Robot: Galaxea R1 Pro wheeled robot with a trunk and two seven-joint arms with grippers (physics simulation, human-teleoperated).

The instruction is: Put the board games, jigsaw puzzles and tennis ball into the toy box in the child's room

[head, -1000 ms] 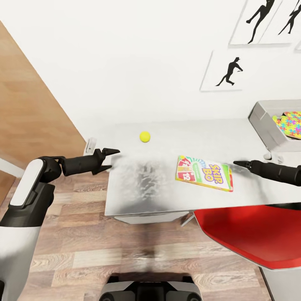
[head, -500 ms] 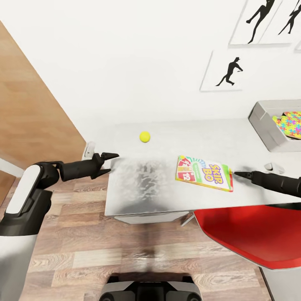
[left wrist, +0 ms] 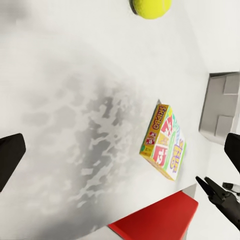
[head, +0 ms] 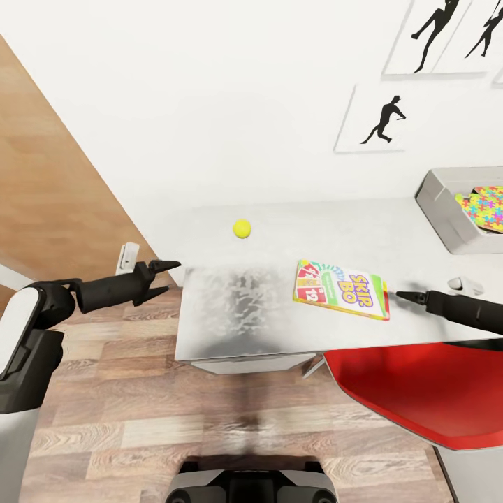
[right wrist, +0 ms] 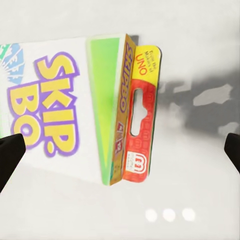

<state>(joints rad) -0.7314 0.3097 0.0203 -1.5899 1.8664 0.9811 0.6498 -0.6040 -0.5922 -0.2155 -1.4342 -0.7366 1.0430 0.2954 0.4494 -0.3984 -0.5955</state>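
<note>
A red chair [head: 412,398] is sitting in front of me at my lower right, its seat tucked partly under the grey surface above it, and its red edge [left wrist: 155,222] is also showing in my left wrist view. Wood-plank flooring [head: 175,426] is stretching out below me, while a wooden wardrobe door [head: 49,188] is slanting up along my left against the white wall [head: 209,91]. Three black baseball-player silhouette prints [head: 383,120] are hanging on that wall at my upper right, two of them being cut off by the frame's edge.
</note>
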